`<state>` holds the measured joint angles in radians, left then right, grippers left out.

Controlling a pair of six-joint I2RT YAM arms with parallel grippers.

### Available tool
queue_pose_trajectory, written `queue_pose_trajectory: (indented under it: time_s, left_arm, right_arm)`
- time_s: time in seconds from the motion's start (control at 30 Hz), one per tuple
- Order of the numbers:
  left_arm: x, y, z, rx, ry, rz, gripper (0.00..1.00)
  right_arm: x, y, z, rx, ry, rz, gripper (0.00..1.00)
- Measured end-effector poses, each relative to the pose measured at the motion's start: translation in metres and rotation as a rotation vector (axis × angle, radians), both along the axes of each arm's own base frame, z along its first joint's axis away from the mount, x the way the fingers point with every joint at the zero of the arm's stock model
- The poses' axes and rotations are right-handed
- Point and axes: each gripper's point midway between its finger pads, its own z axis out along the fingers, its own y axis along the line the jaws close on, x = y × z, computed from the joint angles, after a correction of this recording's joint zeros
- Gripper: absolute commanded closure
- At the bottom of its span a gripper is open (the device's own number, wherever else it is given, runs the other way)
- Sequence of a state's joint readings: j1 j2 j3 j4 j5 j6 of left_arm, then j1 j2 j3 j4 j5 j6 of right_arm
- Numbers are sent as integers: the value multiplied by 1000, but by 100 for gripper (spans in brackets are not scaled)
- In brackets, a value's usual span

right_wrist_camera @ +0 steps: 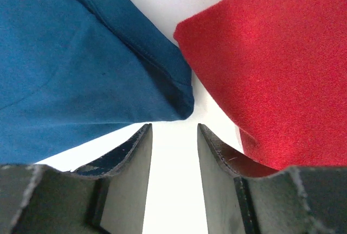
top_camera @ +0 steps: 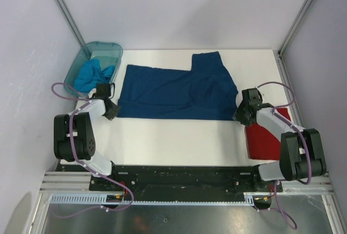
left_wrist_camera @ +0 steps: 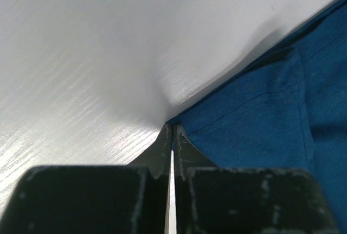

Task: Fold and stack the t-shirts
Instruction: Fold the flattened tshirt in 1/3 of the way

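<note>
At the upper left of the overhead view, a translucent teal tub [top_camera: 112,49] sits at the surface's [top_camera: 173,141] far left corner, with the turquoise t-shirt [top_camera: 92,75] bunched inside it. Just below the tub, the left hand [top_camera: 111,112] sits low at the lower left corner of the navy t-shirt [top_camera: 179,90]. In the left wrist view its fingers [left_wrist_camera: 161,147] are pressed together, with only a hairline between them, and the shirt's hemmed corner [left_wrist_camera: 244,120] meets their tips. I cannot tell whether any cloth is caught between them.

The navy t-shirt lies spread flat across the middle of the surface, a wide band with one part jutting toward the top of the frame on its right half. At its lower right corner is the right hand [top_camera: 241,115]. In the right wrist view its fingers [right_wrist_camera: 135,158] are spread, and bare white surface shows between them. The navy corner [right_wrist_camera: 97,55] lies just ahead of the gap between the fingers. The red t-shirt [right_wrist_camera: 271,55] lies close beside it on the right, apart from it by a strip of white. From overhead, the red t-shirt [top_camera: 265,141] lies along the right edge, partly under the right arm.
</note>
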<state>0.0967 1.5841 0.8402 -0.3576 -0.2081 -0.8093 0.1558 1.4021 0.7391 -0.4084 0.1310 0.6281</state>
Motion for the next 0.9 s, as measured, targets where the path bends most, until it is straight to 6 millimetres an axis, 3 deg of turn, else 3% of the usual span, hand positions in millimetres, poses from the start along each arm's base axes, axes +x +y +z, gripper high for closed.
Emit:
queue_pose_trajectory:
  time_s: [0.23, 0.63, 0.9]
  left_arm:
    - [0, 1, 0, 4, 1, -1, 100]
    - [0, 1, 0, 8, 2, -2, 100]
    - [-1, 2, 0, 12, 3, 0, 100]
  right_arm:
    - [6, -2, 5, -9, -35, -9, 57]
    - [15, -5, -13, -40, -17, -26, 57]
    - [19, -9, -13, -55, -32, -37, 66]
